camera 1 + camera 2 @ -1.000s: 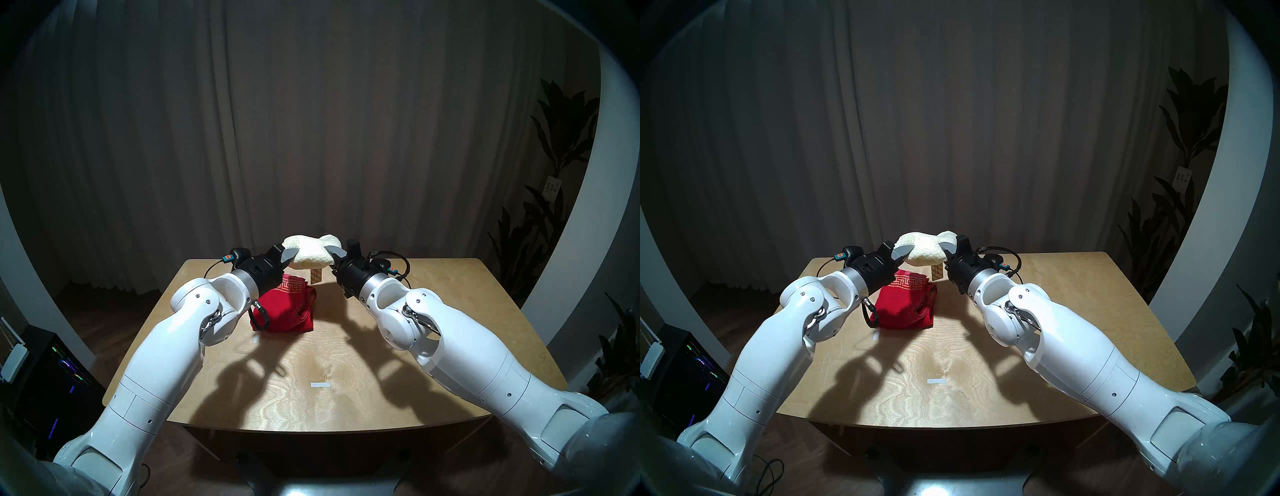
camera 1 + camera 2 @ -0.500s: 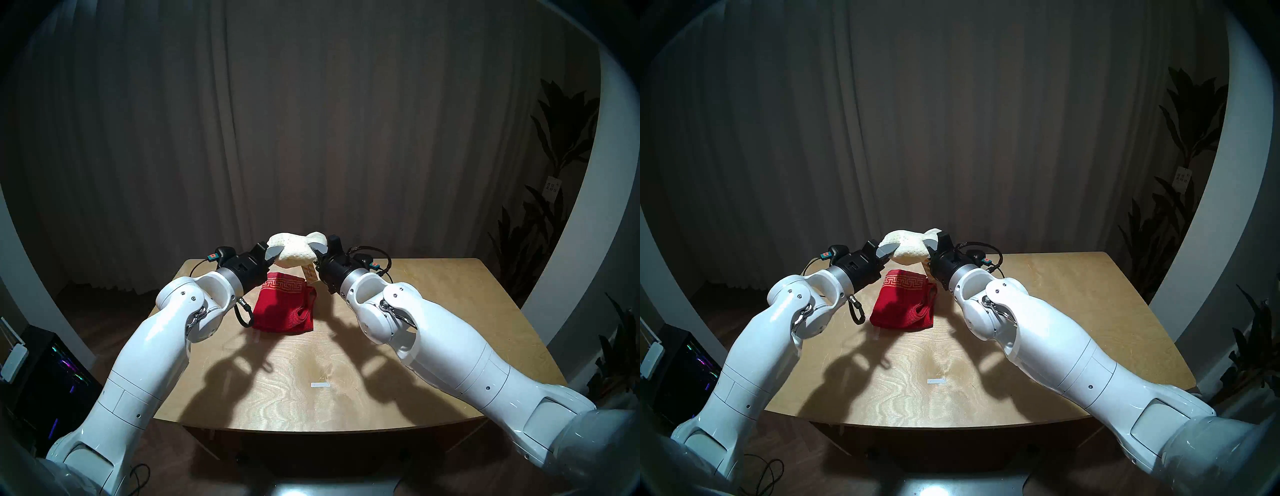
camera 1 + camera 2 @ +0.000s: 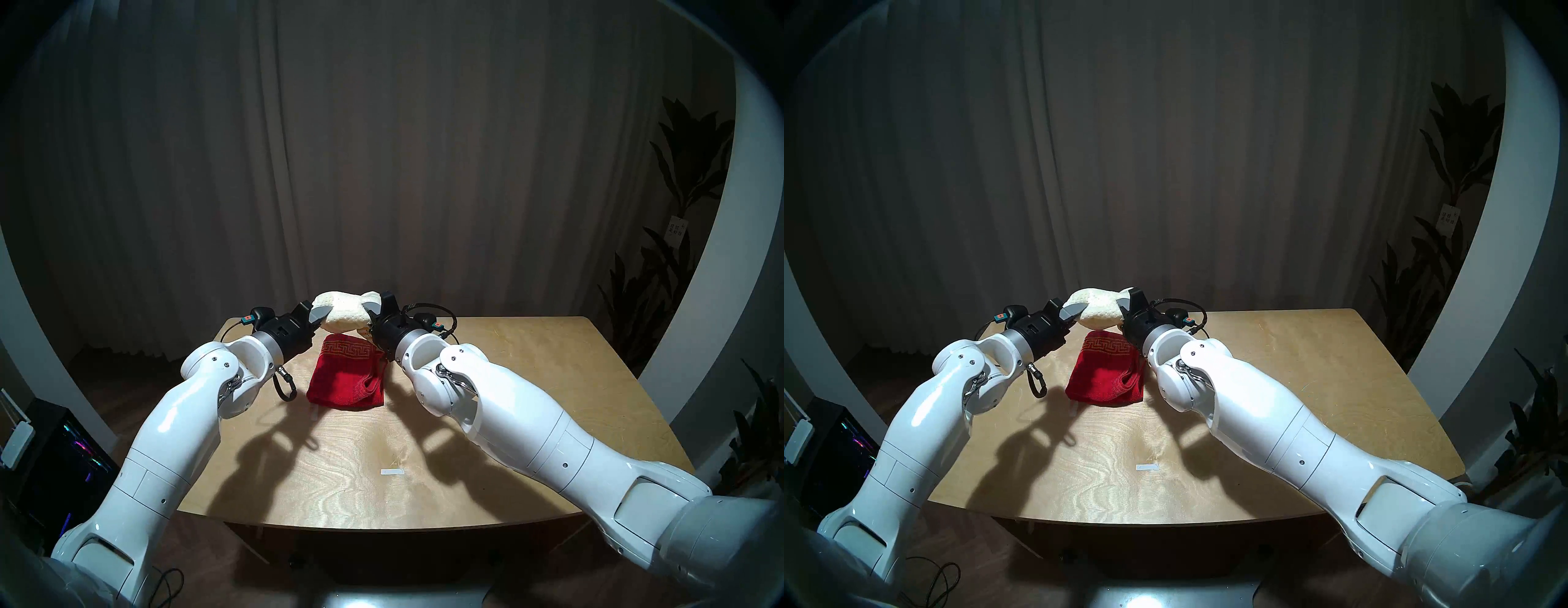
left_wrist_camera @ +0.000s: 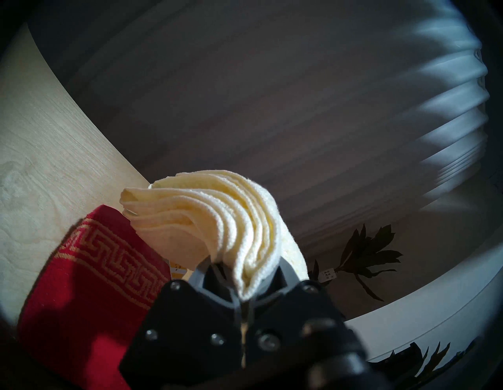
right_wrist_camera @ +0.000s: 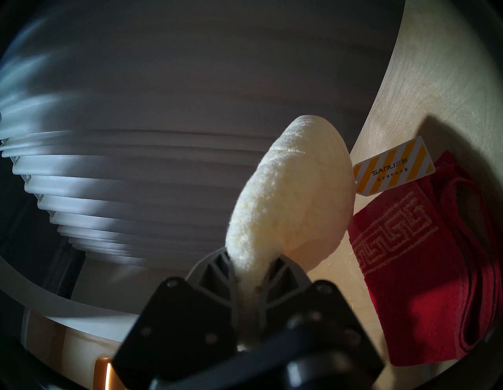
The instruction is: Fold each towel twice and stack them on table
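Towels: 2 | red towel (image 3: 347, 373) folded on table (image 3: 530, 403) | cream towel (image 3: 343, 312) aloft, clamped by left claw (image 3: 319, 316) and right claw (image 3: 370, 309)

Two towels, one cream towel (image 3: 343, 313) and one red towel (image 3: 347, 375), one striped tag (image 5: 393, 170), one table (image 3: 530, 382).
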